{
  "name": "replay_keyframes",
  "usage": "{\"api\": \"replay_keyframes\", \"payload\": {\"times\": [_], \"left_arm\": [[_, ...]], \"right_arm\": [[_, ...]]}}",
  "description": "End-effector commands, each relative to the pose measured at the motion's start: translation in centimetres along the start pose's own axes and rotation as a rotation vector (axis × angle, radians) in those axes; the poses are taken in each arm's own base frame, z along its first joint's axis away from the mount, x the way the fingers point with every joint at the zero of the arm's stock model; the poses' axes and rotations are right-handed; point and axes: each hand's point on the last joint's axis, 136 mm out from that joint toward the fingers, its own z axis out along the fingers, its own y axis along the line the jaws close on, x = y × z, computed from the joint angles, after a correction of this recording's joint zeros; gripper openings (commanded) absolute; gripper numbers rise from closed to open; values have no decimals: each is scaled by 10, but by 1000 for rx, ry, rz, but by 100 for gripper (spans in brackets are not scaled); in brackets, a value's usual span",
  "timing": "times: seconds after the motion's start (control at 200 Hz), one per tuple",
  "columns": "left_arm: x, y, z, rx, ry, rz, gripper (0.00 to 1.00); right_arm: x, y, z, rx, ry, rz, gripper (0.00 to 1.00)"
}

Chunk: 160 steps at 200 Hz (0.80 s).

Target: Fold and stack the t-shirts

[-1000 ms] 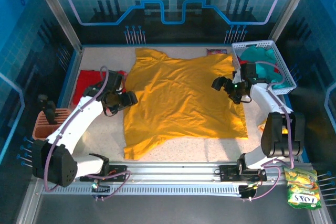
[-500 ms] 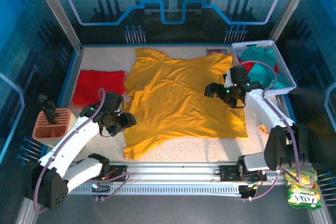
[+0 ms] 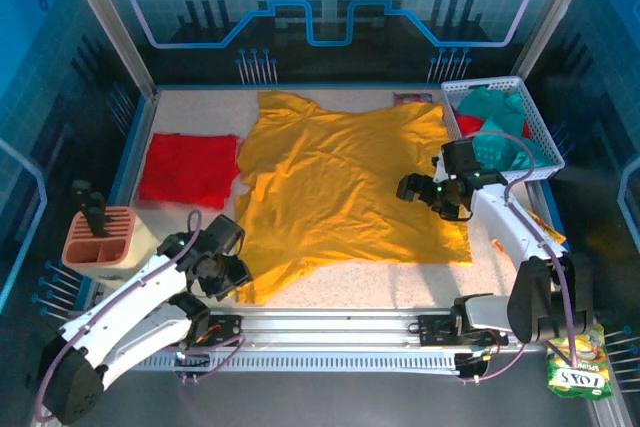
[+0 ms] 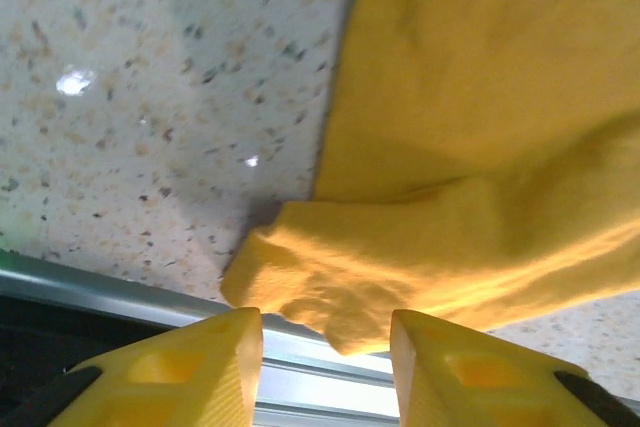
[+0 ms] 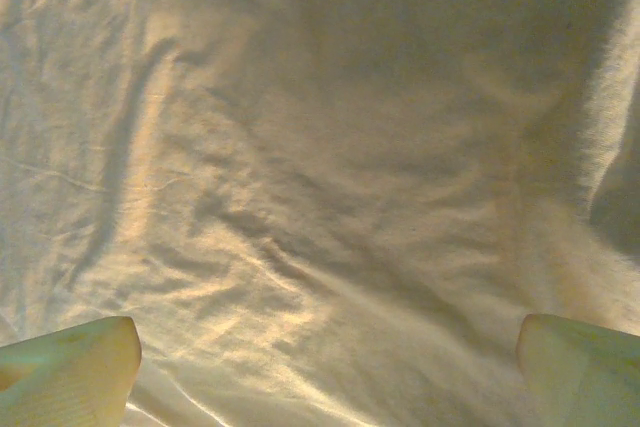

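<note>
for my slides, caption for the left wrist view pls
Open left hand poised over a corner of the mustard-yellow cloth t-shirt on the speckled table.

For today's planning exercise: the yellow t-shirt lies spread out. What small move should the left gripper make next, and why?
Probably ease the left gripper forward and close on the near corner of the yellow t-shirt: its open fingers frame that corner, which lies on the table.

overhead view from behind, wrist views close, facing down, all sharing the yellow t-shirt (image 3: 340,187)
</note>
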Motion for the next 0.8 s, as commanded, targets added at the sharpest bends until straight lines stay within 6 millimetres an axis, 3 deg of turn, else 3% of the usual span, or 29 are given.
{"api": "replay_keyframes", "payload": {"times": [0.0, 0.2, 0.28, 0.796], "left_arm": [[11, 7, 9, -26, 32, -72, 38], [20, 18, 15, -97, 22, -45, 38], [20, 22, 18, -142, 18, -18, 38], [10, 17, 43, -185, -13, 16, 42]], "right_arm": [[3, -8, -3, 13, 3, 32, 96], [-2, -12, -7, 4, -12, 58, 97], [8, -21, -2, 18, 10, 78, 96], [15, -45, -19, 35, -20, 151, 94]]}}
